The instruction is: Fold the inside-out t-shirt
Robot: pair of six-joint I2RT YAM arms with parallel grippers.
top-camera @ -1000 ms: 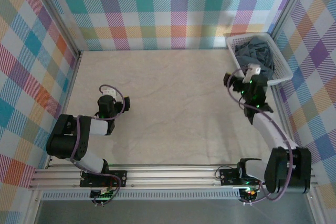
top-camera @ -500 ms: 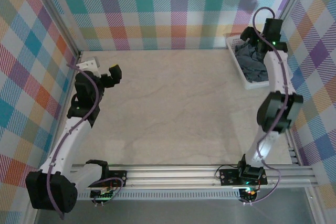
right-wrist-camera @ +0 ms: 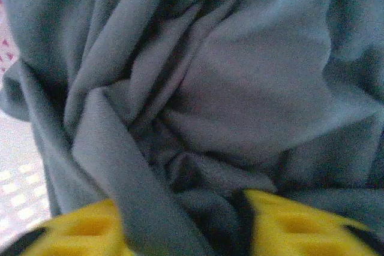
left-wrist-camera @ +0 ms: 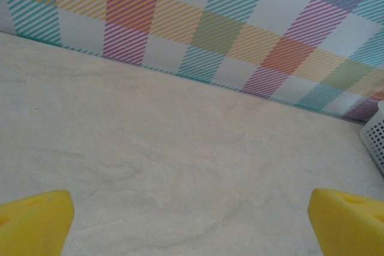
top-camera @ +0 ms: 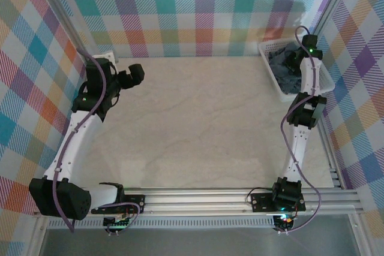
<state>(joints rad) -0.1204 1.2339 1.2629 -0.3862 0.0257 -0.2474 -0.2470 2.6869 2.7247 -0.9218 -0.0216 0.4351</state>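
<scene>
Right wrist view: the right tool [right-wrist-camera: 192, 226] pinches a bunched fold of the wrinkled slate-grey cotton t-shirt [right-wrist-camera: 240, 88], which is heaped in the white plastic mesh basket [right-wrist-camera: 15, 196]. Lifting slowly and straight up should help the fabric clear the rim. The left tool [left-wrist-camera: 192, 214] hovers wide open above the beige desk [left-wrist-camera: 180, 148].

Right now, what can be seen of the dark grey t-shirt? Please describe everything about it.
The t-shirt is plain slate-grey, soft cotton-like cloth, crumpled into deep folds and not yet spread out. It lies bunched inside the white mesh basket in the far right corner, filling most of it. The right gripper reaches down into it, and a thick fold sits pinched between its yellow fingers.
</scene>
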